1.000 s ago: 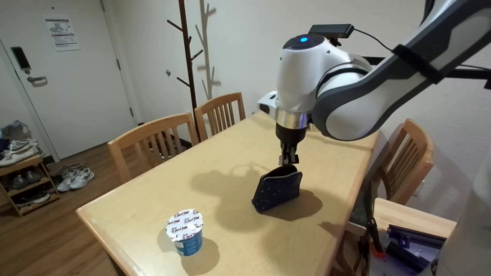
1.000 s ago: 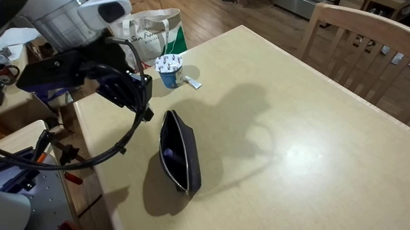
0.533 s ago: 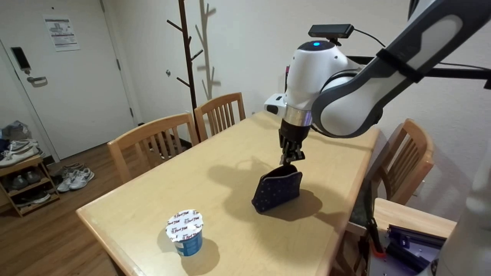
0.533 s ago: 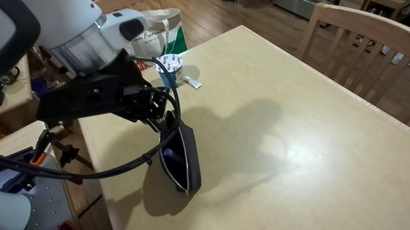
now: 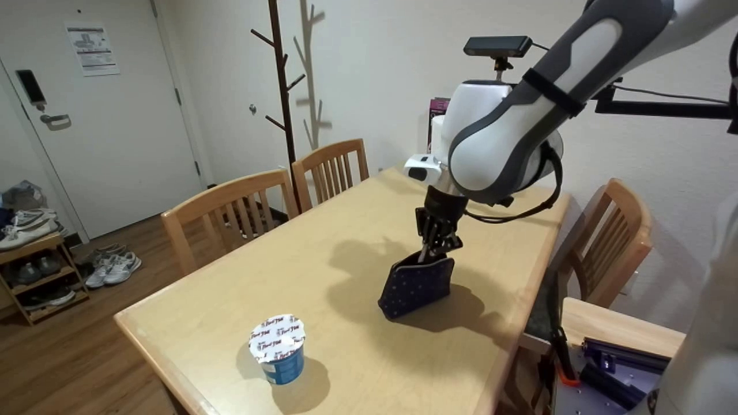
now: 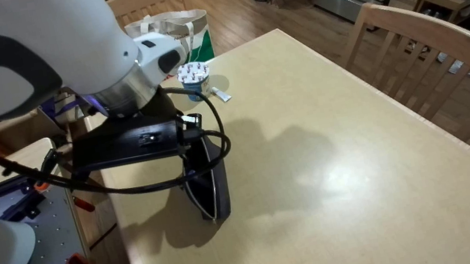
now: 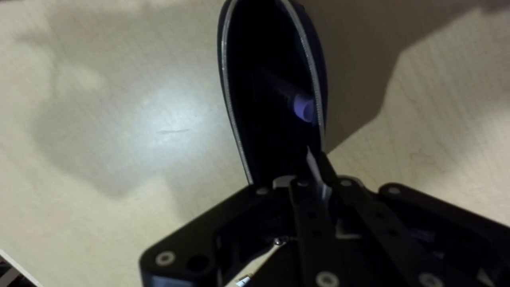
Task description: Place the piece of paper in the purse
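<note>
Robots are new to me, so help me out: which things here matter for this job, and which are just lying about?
For the job:
purse
pincer
piece of paper, apparently the white sliver it grips

Just lying about:
lidded cup
tote bag
shoes

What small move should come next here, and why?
Probably lower the jaws slightly into the purse before opening them. The wrist view shows the piece of paper pinched between them, its tip over the purse's open mouth but close to one side, so letting go here might snag it.
</note>
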You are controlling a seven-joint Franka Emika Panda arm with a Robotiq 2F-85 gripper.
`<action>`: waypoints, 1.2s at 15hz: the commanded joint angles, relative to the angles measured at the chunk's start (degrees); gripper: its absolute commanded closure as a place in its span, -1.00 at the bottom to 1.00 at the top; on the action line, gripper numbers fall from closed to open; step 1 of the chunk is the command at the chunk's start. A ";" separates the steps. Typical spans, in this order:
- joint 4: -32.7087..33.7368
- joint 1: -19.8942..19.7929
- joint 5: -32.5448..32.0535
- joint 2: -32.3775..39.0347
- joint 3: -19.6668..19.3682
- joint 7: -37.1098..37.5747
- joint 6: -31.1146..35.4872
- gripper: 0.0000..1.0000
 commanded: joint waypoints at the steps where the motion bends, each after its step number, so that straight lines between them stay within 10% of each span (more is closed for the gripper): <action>1: 0.00 0.43 8.30 1.41 0.15 -10.29 0.16 0.91; 7: 0.93 2.85 13.55 4.47 -2.94 -16.22 -1.81 0.90; 9: 1.05 3.29 13.96 5.01 -3.62 -16.77 -2.24 0.35; 18: 0.97 2.75 9.55 5.11 -3.12 -12.35 -1.39 -0.77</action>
